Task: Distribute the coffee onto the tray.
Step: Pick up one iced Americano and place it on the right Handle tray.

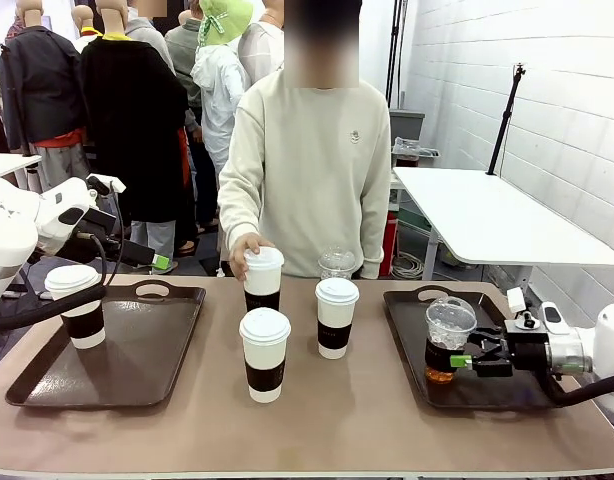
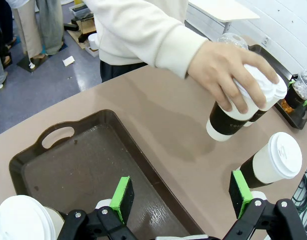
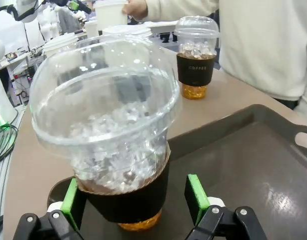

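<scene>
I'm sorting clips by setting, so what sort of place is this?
Likely a robotics lab or test room rather than a café: a painted block wall, a black tripod stand beside a bare white table, and a white robot arm serving the coffee.

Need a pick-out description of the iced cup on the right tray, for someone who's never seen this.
Find the dark tray on the robot's right side of the table. One cup stands on it, between the open green pads of the right gripper: the iced coffee, clear dome lid, dark sleeve. Its twin stands off the tray, on bare table near the person.
</scene>
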Controlling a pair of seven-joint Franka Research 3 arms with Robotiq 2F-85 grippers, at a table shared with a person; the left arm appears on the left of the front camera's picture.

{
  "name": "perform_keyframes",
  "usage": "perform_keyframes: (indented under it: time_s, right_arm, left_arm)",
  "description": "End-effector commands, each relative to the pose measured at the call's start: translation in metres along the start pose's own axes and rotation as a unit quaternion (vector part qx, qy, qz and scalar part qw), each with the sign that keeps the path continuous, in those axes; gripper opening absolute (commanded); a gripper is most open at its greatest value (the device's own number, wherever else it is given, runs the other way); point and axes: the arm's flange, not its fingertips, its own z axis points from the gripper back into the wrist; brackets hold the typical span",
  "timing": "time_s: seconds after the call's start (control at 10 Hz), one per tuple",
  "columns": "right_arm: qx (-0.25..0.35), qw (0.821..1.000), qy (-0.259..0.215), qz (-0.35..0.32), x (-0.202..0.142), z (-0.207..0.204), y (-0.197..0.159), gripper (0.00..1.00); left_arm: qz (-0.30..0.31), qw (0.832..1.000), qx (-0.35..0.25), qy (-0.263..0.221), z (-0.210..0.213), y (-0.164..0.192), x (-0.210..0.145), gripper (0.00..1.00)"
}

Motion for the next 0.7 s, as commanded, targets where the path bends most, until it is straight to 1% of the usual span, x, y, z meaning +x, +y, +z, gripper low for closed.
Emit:
perform_keyframes:
  time_s: [0.0, 0.2, 0.6]
  right_arm:
    - [-0.013, 0.999, 0.028, -0.018, 0.011, 0.016, 0.047, 1.00]
    - [-0.021, 0.999, 0.037, -0.024, 0.015, 0.030, 0.054, 1.00]
    - [-0.031, 0.998, 0.045, -0.034, 0.014, 0.045, 0.068, 1.00]
  left_arm:
    - [-0.005, 1.000, 0.002, 0.006, 0.003, 0.001, 0.002, 1.00]
    - [-0.005, 1.000, 0.002, 0.006, 0.003, 0.001, 0.002, 1.00]
    - [-0.005, 1.000, 0.002, 0.006, 0.003, 0.001, 0.002, 1.00]
